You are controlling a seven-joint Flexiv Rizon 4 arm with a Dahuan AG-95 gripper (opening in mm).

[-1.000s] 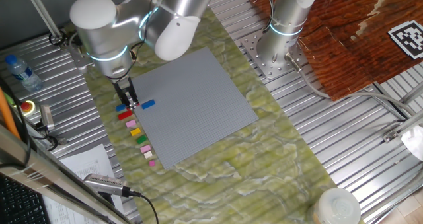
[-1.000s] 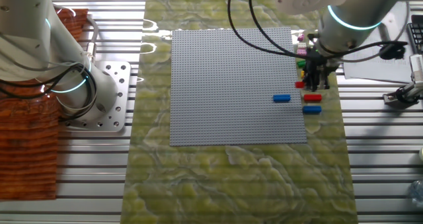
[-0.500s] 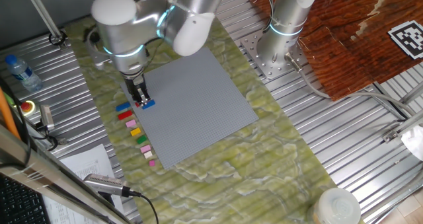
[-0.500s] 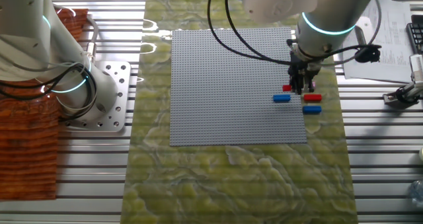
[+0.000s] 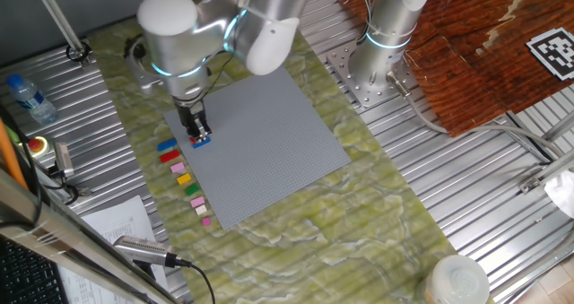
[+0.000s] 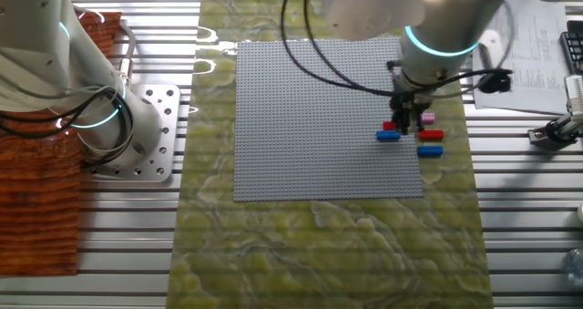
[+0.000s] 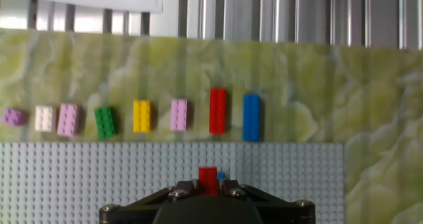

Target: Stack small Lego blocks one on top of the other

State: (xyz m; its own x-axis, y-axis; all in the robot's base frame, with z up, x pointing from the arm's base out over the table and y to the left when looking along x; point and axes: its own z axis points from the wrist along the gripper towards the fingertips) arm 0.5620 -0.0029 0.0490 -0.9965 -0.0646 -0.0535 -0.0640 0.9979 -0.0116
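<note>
My gripper (image 5: 198, 134) is shut on a small red brick (image 7: 207, 178) and holds it low over the grey baseplate (image 5: 269, 134), right at a blue brick (image 5: 203, 143) that lies on the plate near its edge. In the other fixed view the red brick (image 6: 390, 126) sits just beside the blue brick (image 6: 388, 136) under the gripper (image 6: 402, 127). In the hand view only a blue corner (image 7: 221, 176) shows next to the red brick. A row of small bricks lies on the mat: blue (image 7: 251, 117), red (image 7: 217, 110), pink (image 7: 178, 114), yellow (image 7: 141, 115), green (image 7: 104, 121).
More pink bricks (image 7: 68, 119) end the row at the left of the hand view. A second arm's base (image 5: 372, 66) stands behind the plate. A microphone (image 5: 143, 247) and papers lie near the mat's front left. A water bottle (image 5: 27, 98) stands far left.
The gripper has moved from the row of bricks on the mat onto the baseplate, carrying the small red brick to the blue brick there.
</note>
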